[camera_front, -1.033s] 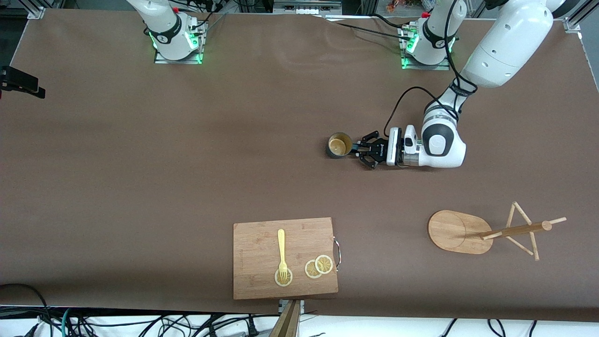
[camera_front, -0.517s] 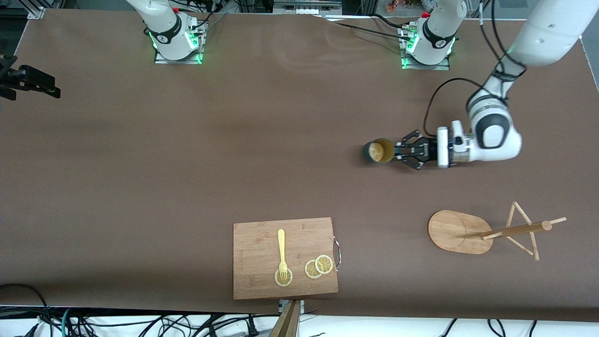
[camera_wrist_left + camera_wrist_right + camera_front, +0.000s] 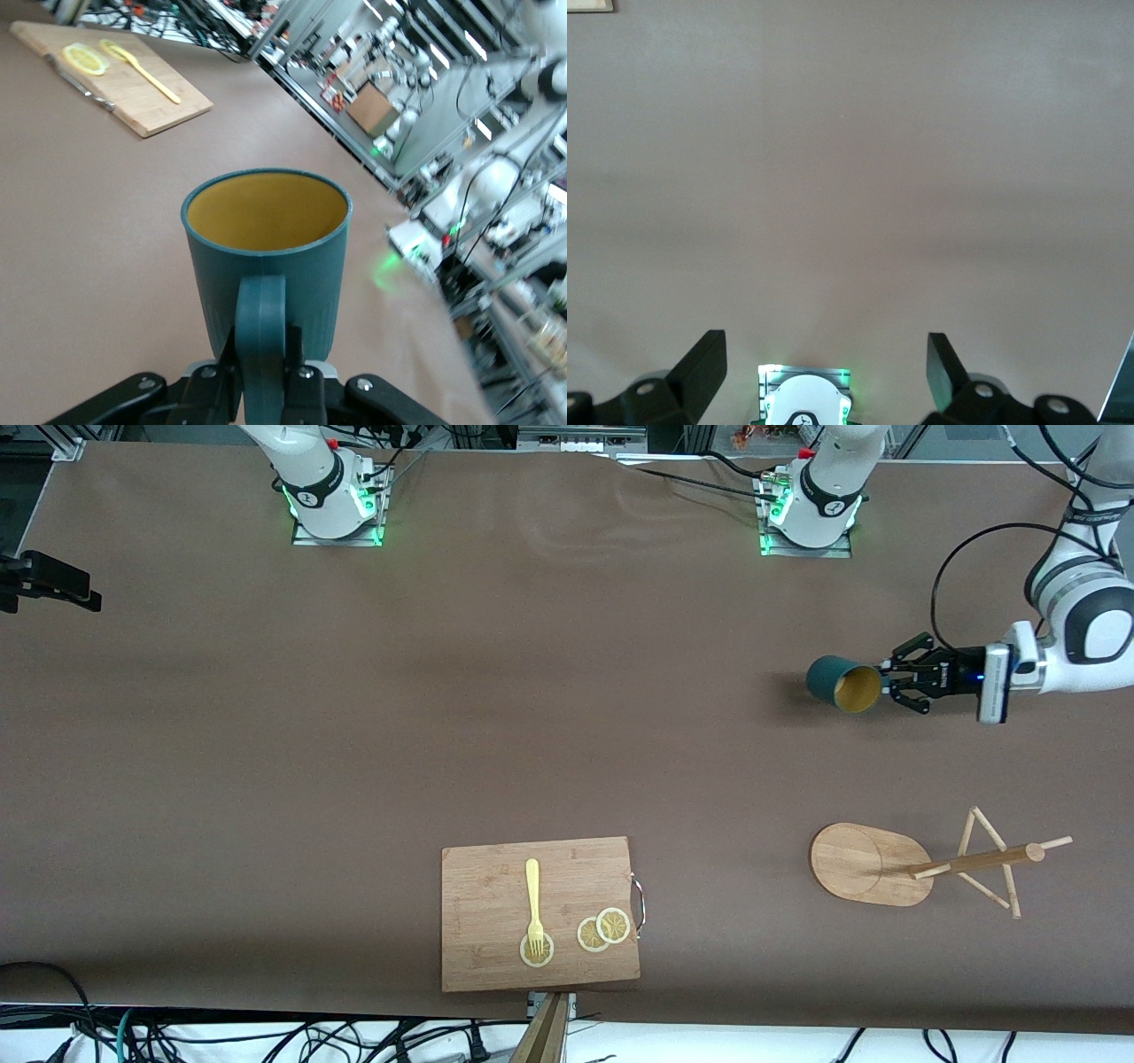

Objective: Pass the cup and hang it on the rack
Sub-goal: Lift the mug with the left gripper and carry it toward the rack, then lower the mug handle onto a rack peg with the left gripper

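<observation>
Left gripper [image 3: 886,679] in the air over bare table near the left arm's end, its black fingers [image 3: 299,390] pinched on the loop handle of the cup [image 3: 842,684]. The cup is carried tipped on its side: in the front view its long axis runs roughly level with the table, the open mouth turned toward the gripper and partly toward the front camera, the closed bottom pointing toward the right arm's end. In the left wrist view the handle faces the camera and the rim lies just past it. The cup is a small dark teal cylinder, slightly tapered, with a finely ribbed outer wall, a smooth flat handle strap and a matt yellowish-tan interior.

The rack [image 3: 921,864], of pale bamboo, stands upright on the table, nearer the front camera than the cup and well apart from it; its oval flat base shows its face to the camera, and the round central post with thin straight pegs points up.

Right gripper [image 3: 827,354], jaws spread wide and holding nothing, waits above bare brown table [image 3: 354,735] at the right arm's end.

A rectangular wooden cutting board [image 3: 483,957] near the front edge carries a yellow fork [image 3: 533,899] and lemon slices [image 3: 603,929].
</observation>
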